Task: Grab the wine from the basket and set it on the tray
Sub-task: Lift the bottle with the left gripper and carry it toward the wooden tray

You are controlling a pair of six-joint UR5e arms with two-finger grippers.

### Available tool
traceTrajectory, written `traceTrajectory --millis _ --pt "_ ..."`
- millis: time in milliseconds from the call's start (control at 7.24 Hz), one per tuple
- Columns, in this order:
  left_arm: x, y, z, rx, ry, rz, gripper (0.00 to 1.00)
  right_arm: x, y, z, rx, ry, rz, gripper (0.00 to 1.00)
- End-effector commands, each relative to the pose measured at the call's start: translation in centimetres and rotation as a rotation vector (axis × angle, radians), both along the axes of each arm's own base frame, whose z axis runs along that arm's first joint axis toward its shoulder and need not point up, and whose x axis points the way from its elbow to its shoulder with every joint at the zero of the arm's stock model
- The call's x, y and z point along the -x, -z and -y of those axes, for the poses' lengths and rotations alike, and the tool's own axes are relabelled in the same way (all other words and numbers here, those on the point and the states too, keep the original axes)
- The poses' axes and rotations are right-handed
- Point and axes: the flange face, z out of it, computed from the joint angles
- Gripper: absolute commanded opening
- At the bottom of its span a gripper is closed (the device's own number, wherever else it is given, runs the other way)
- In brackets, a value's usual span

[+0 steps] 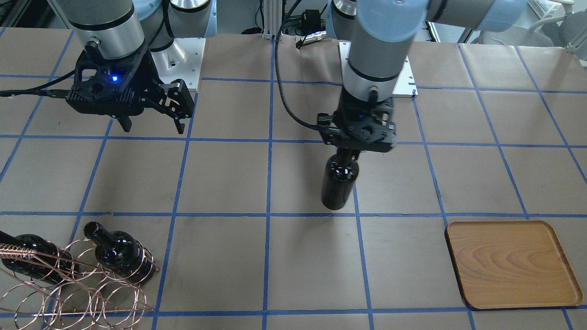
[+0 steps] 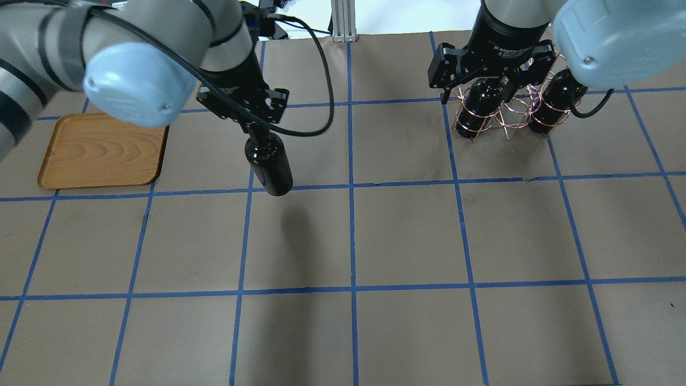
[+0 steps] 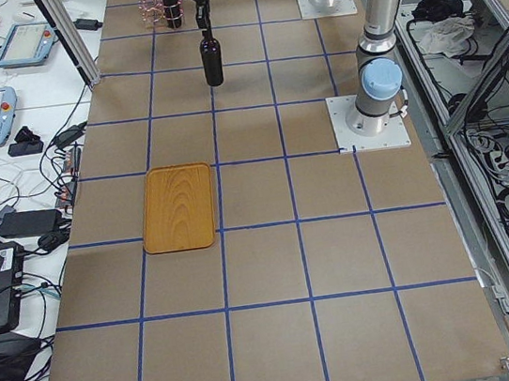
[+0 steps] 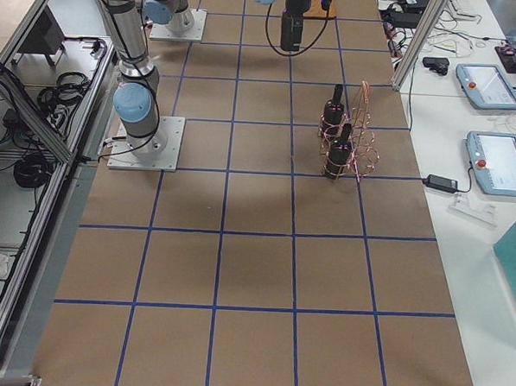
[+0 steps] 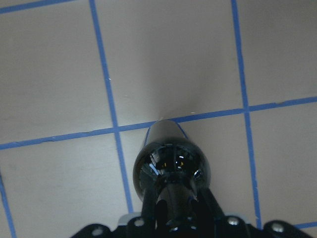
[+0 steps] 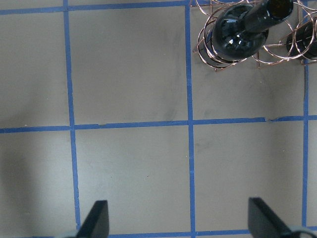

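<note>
Wine bottle (image 1: pixel 340 183): glossy glass, likely heavy, slippery, breakable; hangs upright below left gripper (image 1: pixel 347 154), clamped at neck. Right gripper (image 1: pixel 153 124) wide, empty.

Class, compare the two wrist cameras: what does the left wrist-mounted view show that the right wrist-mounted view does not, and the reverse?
Only the left wrist view: the wine, seen from above, its neck clamped in the left gripper.

Only the right wrist view: the basket at the top edge, with another bottle resting in its rings. It also shows the right gripper open, its fingers wide apart and holding nothing.

Both: the brown table crossed by blue tape lines.
</note>
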Motion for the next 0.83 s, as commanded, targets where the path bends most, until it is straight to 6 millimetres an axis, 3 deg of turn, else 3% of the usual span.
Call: traceTrajectory --millis 0,138,415,553,691 --pt "-13.5 -2.4 4.2 -0.003 0.003 0.007 0.00 0.0 0.0 0.0 0.000 -0.001 0.000 1.00" --pt "-19.6 -1.9 5.3 -0.005 0.041 0.010 0.00 0.0 0.1 0.0 -0.001 0.001 -0.001 1.00" --pt "-29.1 -1.2 7.7 0.039 0.112 0.038 0.00 0.0 0.1 0.1 0.000 0.000 -0.001 1.00" --pt "-33.1 -0.2 8.4 0.059 0.117 0.035 0.00 0.0 0.0 0.1 0.002 0.000 -0.001 1.00" --pt "-35.6 0.8 9.0 0.074 0.147 0.050 0.00 0.0 0.0 0.0 0.003 0.000 -0.003 1.00"
